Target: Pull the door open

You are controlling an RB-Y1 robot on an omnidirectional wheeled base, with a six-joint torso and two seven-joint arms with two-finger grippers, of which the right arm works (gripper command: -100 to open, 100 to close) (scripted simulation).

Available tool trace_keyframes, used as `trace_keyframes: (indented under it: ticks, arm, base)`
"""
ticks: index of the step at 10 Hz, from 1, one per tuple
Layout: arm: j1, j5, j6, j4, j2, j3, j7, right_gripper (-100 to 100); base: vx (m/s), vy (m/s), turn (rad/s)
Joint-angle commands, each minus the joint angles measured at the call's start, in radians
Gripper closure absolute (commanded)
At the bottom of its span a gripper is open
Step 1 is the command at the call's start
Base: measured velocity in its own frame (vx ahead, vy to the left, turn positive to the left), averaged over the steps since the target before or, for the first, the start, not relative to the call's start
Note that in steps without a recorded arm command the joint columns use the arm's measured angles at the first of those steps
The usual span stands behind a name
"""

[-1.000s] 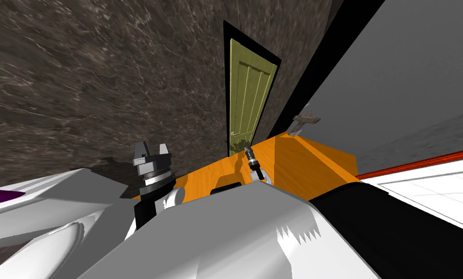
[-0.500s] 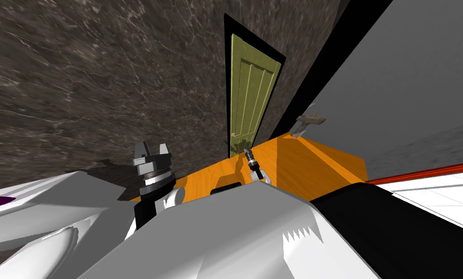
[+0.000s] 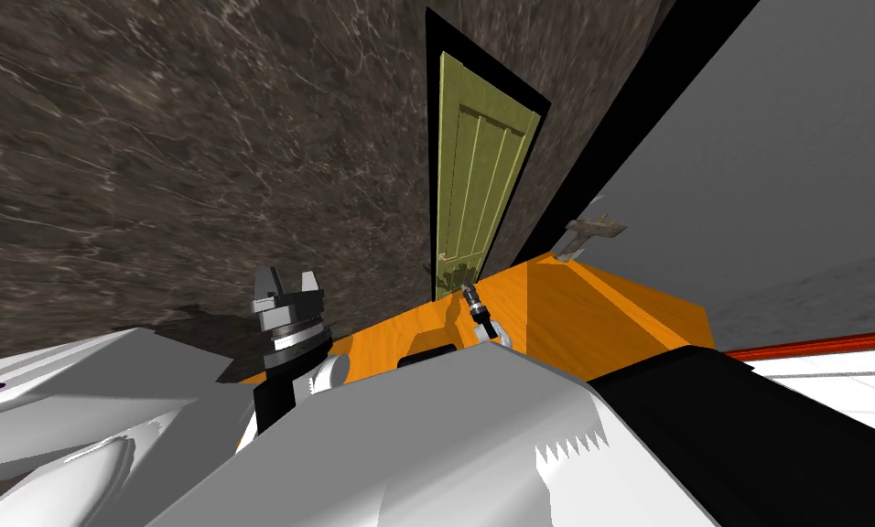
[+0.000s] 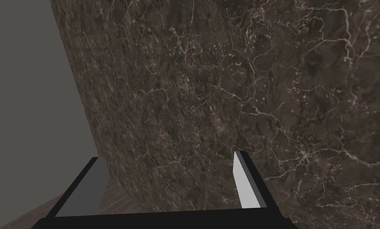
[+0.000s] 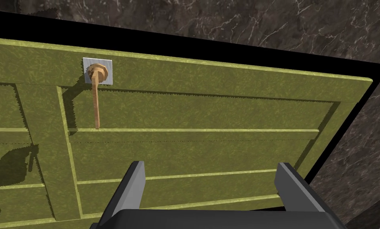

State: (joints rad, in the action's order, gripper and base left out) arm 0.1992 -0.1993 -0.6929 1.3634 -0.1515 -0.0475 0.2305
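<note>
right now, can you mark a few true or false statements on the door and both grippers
1. The right gripper is shut on the handle. False: its fingers stand open, and the handle is off to one side of them, untouched.
2. The door is green, with a tan lever handle on a grey plate. True.
3. The left gripper is open and faces a dark marbled wall. True.
4. The door sits in a white frame. False: the frame is black.
</note>
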Motion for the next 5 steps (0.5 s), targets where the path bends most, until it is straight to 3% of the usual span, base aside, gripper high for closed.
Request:
trace_keyframes:
  ticks: [1,5]
  arm:
    - [-0.016,-0.003,-0.009,-0.034,-0.003,-0.004,0.005,-100]
    - [-0.048,-0.019,-0.039,-0.123,-0.015,-0.015,0.029,-100]
  base:
    - [0.065,-0.015,0.016]
    - [0.060,-0.015,0.023]
